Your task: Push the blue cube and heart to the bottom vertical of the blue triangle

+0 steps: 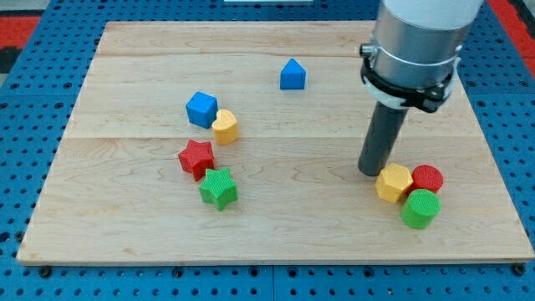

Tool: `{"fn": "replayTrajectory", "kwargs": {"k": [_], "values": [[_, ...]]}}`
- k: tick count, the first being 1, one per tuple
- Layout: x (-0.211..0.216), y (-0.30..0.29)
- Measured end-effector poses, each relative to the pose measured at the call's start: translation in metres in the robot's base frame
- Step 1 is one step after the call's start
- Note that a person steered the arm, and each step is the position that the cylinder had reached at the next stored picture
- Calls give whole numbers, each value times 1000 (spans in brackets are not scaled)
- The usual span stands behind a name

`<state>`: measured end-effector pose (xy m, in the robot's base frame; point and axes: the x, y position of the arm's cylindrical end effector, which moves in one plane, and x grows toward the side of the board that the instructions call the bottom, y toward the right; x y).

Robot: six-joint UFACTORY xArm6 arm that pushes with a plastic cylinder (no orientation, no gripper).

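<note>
The blue cube (201, 109) lies left of the board's middle, with the yellow heart (225, 127) touching its lower right side. The blue triangle (292, 74) sits alone nearer the view's top, up and to the right of them. My tip (372, 171) rests on the board at the view's right, just left of the yellow hexagon (393, 183), far right of the cube and heart.
A red star (196, 158) and a green star (219, 188) lie below the heart. A red cylinder (427, 179) and a green cylinder (420, 208) sit beside the yellow hexagon. The wooden board (109, 217) lies on a blue pegboard.
</note>
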<state>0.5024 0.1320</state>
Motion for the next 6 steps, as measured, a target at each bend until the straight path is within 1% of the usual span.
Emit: {"fn": "replayTrajectory", "kwargs": {"k": [1, 2, 3, 4, 5, 6], "values": [[-22, -67], [-93, -120], [-147, -188], [-154, -289], [-113, -244], [-75, -157]]}}
